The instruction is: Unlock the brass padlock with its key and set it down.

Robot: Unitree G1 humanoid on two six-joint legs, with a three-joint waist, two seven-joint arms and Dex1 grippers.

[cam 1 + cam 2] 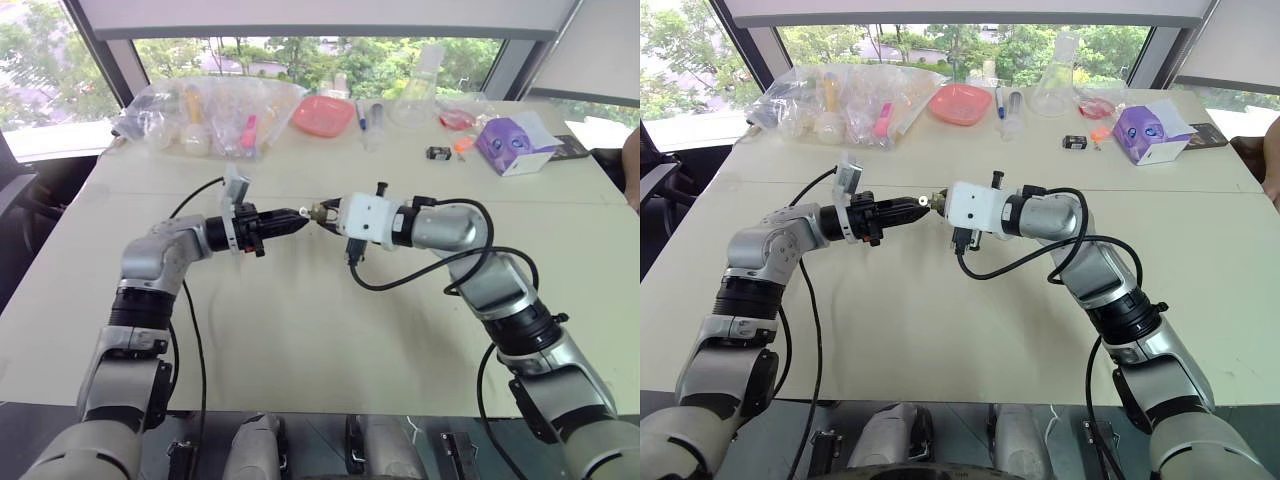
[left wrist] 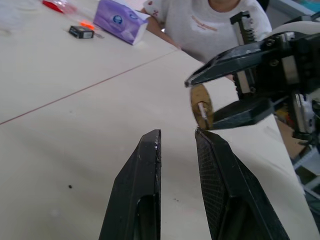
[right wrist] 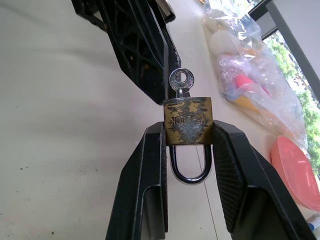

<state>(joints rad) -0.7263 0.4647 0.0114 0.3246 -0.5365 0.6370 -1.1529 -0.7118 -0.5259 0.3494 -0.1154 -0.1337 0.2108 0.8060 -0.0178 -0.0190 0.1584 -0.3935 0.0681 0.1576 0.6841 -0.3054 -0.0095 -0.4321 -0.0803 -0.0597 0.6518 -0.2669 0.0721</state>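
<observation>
Above the desk, the left hand points right, its fingers a little apart, tips just beside the key. The key sits in the padlock, which the right hand grips by its sides, shackle toward the wrist.

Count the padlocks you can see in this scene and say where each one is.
1. The brass padlock is clamped in the right end effector above the table, key in it. Others could be hidden in the plastic bags.
</observation>
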